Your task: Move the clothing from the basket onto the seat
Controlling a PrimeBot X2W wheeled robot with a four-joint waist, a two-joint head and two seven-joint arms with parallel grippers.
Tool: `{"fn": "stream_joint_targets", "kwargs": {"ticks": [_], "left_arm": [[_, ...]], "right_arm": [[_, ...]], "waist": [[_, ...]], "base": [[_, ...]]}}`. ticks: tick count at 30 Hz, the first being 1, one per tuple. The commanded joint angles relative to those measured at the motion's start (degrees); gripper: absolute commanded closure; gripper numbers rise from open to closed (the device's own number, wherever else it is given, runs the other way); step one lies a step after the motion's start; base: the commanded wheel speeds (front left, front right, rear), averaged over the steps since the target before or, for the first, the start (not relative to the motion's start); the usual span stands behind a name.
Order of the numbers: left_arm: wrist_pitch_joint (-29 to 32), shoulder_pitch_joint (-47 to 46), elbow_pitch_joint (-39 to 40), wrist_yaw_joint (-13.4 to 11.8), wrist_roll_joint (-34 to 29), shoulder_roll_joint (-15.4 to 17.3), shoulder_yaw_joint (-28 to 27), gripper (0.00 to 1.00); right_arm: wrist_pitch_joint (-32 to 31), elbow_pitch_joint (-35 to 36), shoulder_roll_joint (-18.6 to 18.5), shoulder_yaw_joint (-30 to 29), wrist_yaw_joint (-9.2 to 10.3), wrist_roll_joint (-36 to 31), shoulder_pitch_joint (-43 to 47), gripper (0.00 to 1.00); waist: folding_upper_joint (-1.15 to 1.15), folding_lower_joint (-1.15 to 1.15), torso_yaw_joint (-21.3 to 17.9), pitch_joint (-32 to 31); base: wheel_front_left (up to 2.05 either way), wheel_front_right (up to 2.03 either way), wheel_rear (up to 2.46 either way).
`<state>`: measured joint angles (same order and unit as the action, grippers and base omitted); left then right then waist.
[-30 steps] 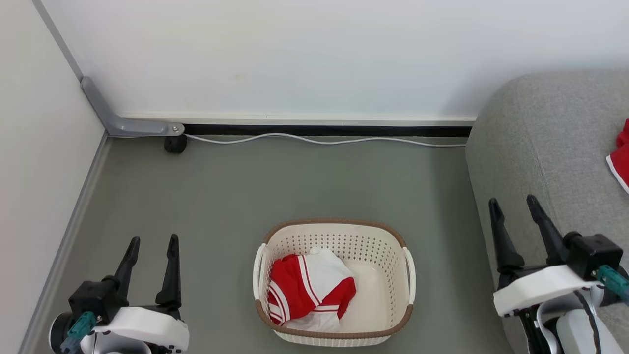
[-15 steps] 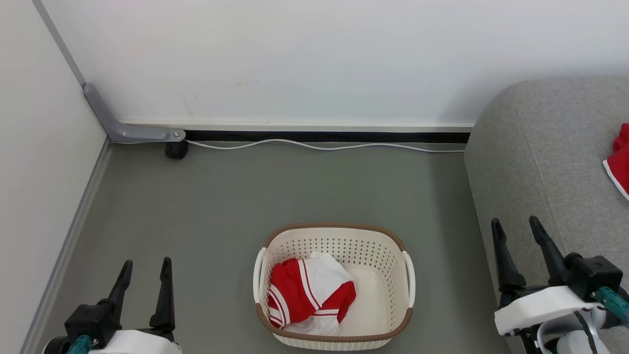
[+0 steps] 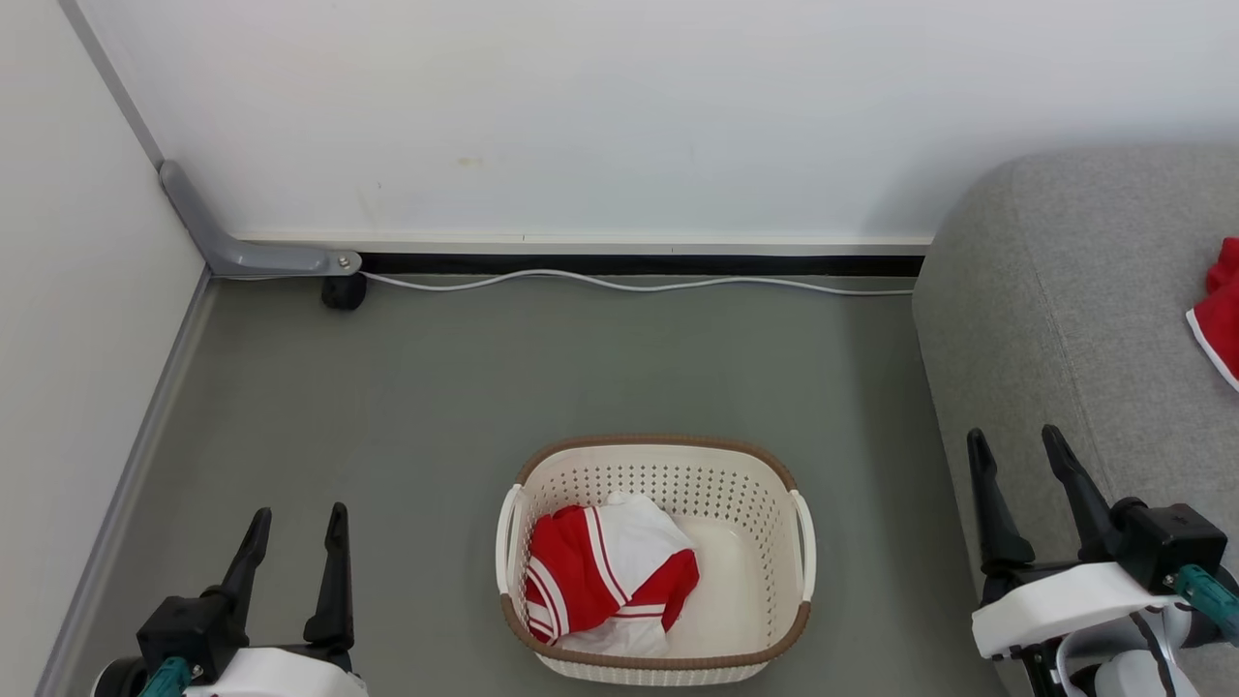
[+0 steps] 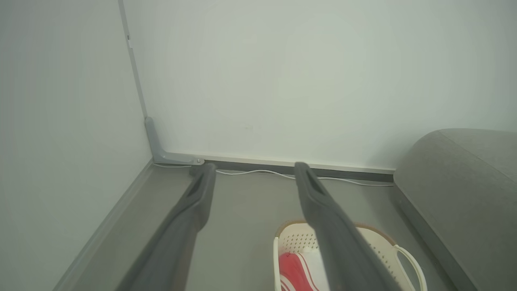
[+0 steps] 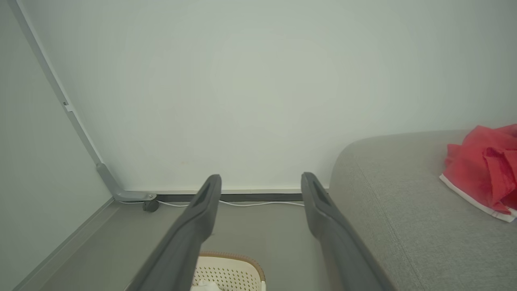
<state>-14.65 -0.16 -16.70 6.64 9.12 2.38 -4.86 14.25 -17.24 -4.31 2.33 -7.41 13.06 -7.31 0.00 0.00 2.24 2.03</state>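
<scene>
The cream basket (image 3: 765, 503) stands on the grey floor, low in the middle of the head view. One red and white garment (image 3: 605, 576) lies crumpled in its left half. A second red garment (image 3: 1222, 315) with white trim rests on the grey seat (image 3: 1074, 319) at the right edge; the right wrist view shows that garment (image 5: 486, 169) too. My left gripper (image 3: 298, 518) is open at the lower left, well clear of the basket. My right gripper (image 3: 1013, 442) is open at the lower right, over the seat's front edge. Both hold nothing.
A white wall with a dark baseboard runs along the back. A white cable (image 3: 629, 281) lies on the floor beside it. A grey bracket (image 3: 242, 254) with a small black wheel (image 3: 344, 290) sits in the left corner. A side wall closes the left.
The head camera tilted, so the scene dropped slightly in the picture. Both grippers sank lower in the view and stayed open. The garment in the basket has not moved.
</scene>
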Motion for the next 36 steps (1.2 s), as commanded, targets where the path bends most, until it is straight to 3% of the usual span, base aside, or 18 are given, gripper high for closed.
{"fn": "stream_joint_targets", "kwargs": {"ticks": [1,13,29,36], "left_arm": [[-0.3,-1.0,1.7,-0.4,0.2,0.5,-1.4,0.00],[-0.3,-4.5,0.2,0.0,1.9,0.5,3.1,0.00],[-0.3,-20.0,-9.1,0.8,5.2,0.6,14.0,0.00],[-0.3,-29.0,-15.2,0.8,8.5,4.4,22.3,0.00]], "right_arm": [[0.7,1.9,-0.2,1.0,-0.08,-0.6,-1.2,0.00],[0.7,5.8,0.6,1.0,-0.08,-1.2,-5.0,0.00],[0.7,13.6,1.4,4.3,-0.08,0.0,-18.6,0.00],[0.7,15.8,1.4,5.4,-0.08,3.3,-22.7,0.00]], "waist": [[0.00,0.00,-0.2,0.4],[0.00,0.00,-1.4,7.2],[0.00,0.00,-7.7,28.2],[0.00,0.00,-11.4,36.3]], "base": [[0.00,0.00,0.00],[0.00,0.00,0.00],[0.00,0.00,0.00],[0.00,0.00,0.00]]}}
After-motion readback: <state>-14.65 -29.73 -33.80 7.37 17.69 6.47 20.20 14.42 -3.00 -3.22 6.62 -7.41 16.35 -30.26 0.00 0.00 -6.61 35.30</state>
